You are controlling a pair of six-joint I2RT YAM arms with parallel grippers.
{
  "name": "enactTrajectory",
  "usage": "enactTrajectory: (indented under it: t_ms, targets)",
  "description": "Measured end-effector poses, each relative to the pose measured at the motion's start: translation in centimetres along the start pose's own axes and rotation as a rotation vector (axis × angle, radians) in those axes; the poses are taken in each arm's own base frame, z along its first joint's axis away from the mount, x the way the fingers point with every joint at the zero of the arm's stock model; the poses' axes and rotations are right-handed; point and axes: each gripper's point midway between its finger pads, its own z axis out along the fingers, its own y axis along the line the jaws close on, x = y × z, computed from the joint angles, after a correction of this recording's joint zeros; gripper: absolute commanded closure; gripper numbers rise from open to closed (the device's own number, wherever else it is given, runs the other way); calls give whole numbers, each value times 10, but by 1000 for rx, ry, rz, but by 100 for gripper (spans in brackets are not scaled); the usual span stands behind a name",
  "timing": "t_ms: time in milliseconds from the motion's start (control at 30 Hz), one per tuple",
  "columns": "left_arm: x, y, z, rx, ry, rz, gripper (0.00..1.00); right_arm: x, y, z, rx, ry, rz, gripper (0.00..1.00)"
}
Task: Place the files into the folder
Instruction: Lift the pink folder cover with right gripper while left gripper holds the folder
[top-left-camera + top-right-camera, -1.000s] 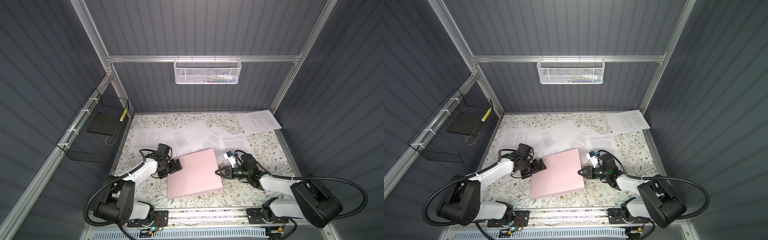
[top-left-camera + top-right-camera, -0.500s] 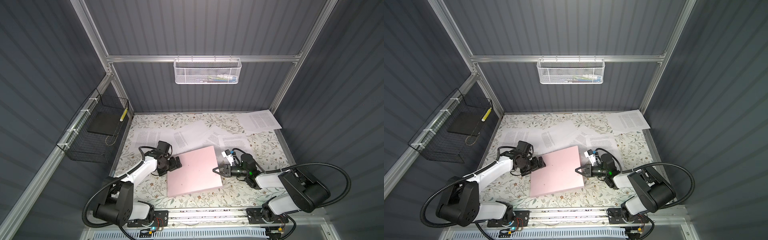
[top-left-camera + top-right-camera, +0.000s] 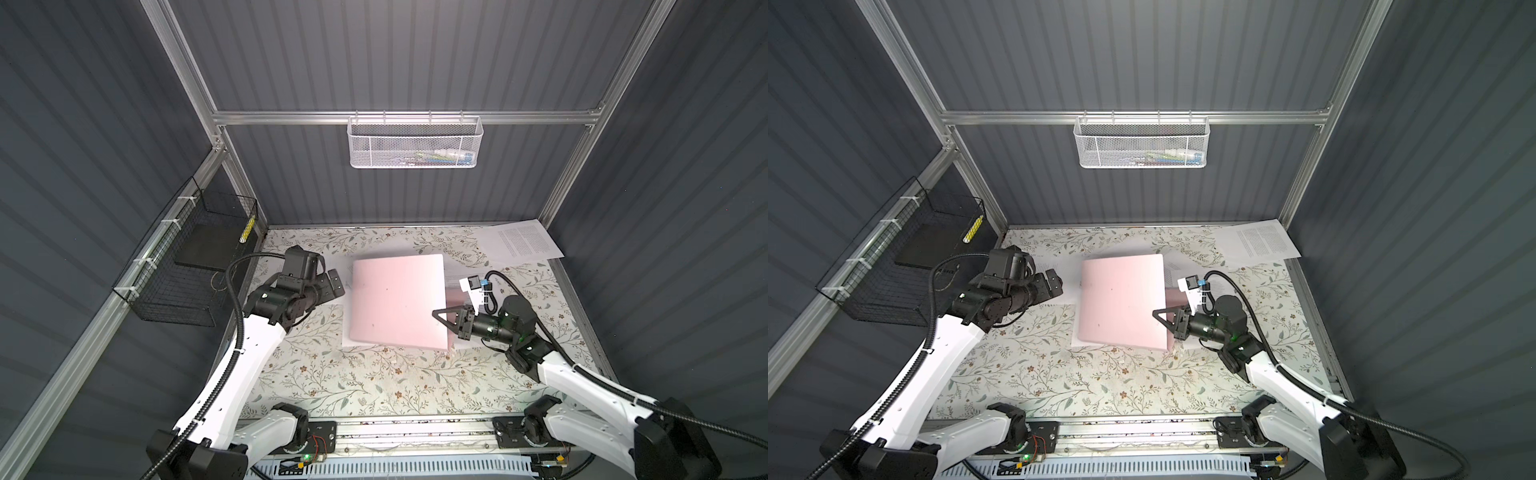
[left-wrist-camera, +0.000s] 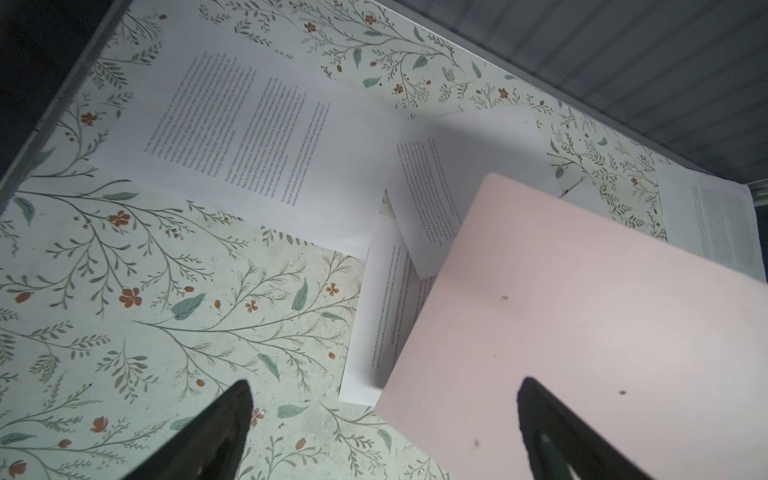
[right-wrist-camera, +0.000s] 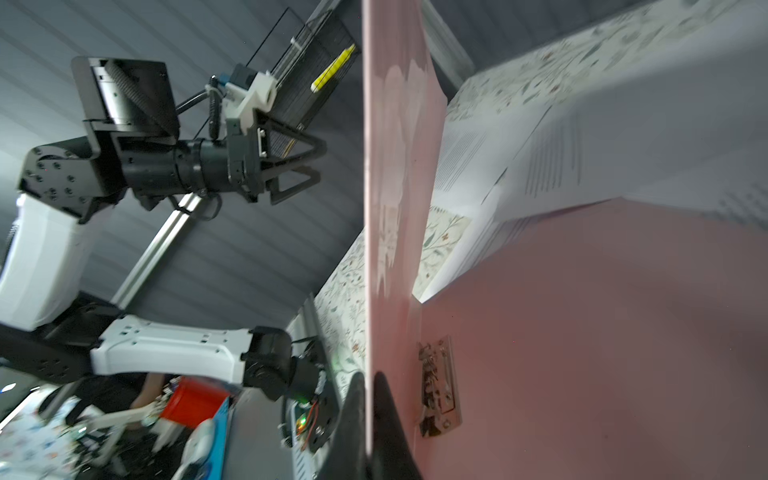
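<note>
Two grippers are showing. The right gripper [image 3: 437, 312] is pinching the free edge of the folder [image 3: 395, 299], jaws clamped tight on its front cover. In the right wrist view the fingertips [image 5: 388, 415] are sandwiching the thin pink cover edge-on. That cover is standing lifted off the back panel, with the metal clip [image 5: 438, 386] showing inside.

The left gripper [image 3: 335, 283] is hanging spread wide just beside the folder's left edge, holding nothing and touching nothing. In its own wrist view the two fingers are sitting over the floral table [image 4: 124, 291] and the pink cover.

The folder is lying mid-table, nearer the back edge than the front. The files [image 4: 249, 137] are lying flat toward the table's back left, overlapping, with some tucking under the folder. One more sheet [image 3: 521, 243] is sitting at the back right corner.

The raised cover is hiding most of the files in both top views. The printed text is coming out too small to read. The contents of the white mesh basket [image 3: 415, 143] on the back wall are hard to make out.
</note>
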Motion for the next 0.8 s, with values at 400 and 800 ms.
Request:
enactTrajectory:
  t_ms: [400, 800]
  targets:
    - [30, 2, 30, -8, 115, 17, 0, -20, -48, -46, 511, -304, -329, 100]
    - [45, -31, 62, 180, 275, -51, 0, 22, -47, 11, 721, -223, -815, 100]
